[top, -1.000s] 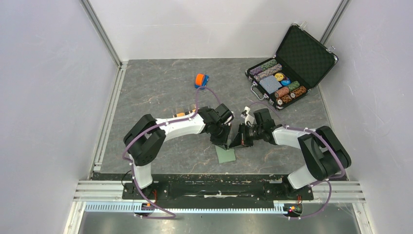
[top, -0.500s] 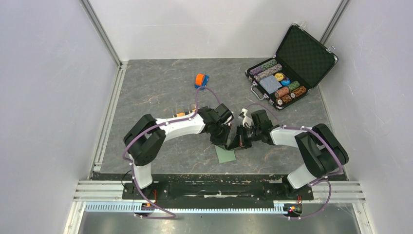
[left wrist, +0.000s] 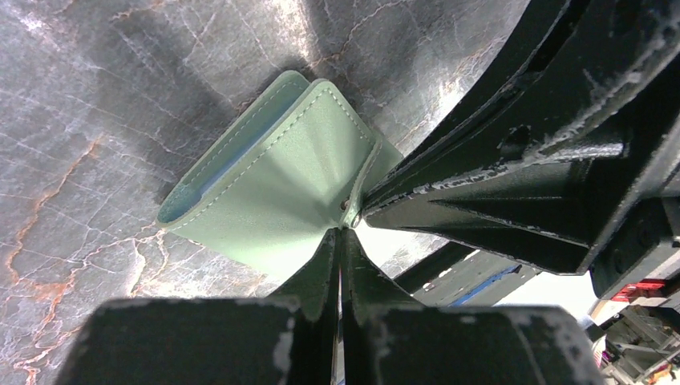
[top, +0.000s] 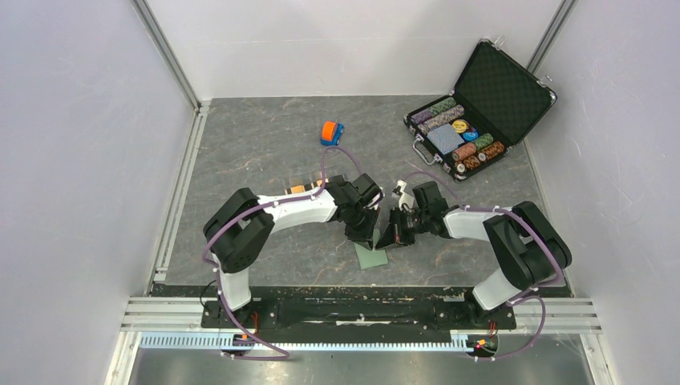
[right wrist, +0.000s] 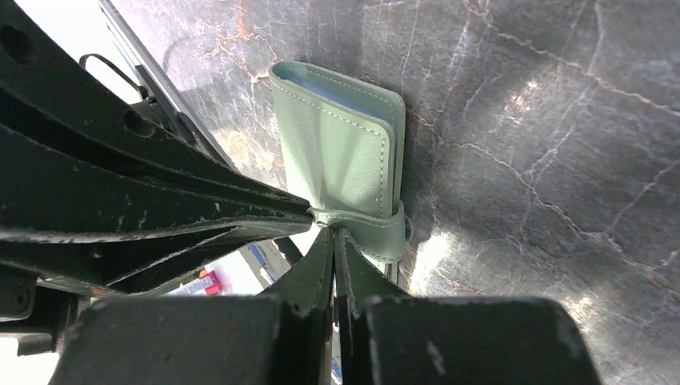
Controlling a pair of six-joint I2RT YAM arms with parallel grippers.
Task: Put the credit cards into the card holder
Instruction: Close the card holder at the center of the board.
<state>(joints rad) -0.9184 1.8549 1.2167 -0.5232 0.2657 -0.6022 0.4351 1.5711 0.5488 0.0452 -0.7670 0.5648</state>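
— Where the two arms meet, what lies between them?
— The card holder [top: 371, 257], sage green, lying on the tabletop [top: 257, 152] near its front edge, about midway between the two bases; its cover is folded over the pale blue inside.
— And the left claw [left wrist: 341, 233]?
— Fully closed; its tips rest against the holder's edge by the snap; whether any leather is pinched I cannot tell.
— The right claw [right wrist: 333, 231]?
— Closed too, tips touching the strap; both claws' tips nearly meet there; a grip is not clear either.
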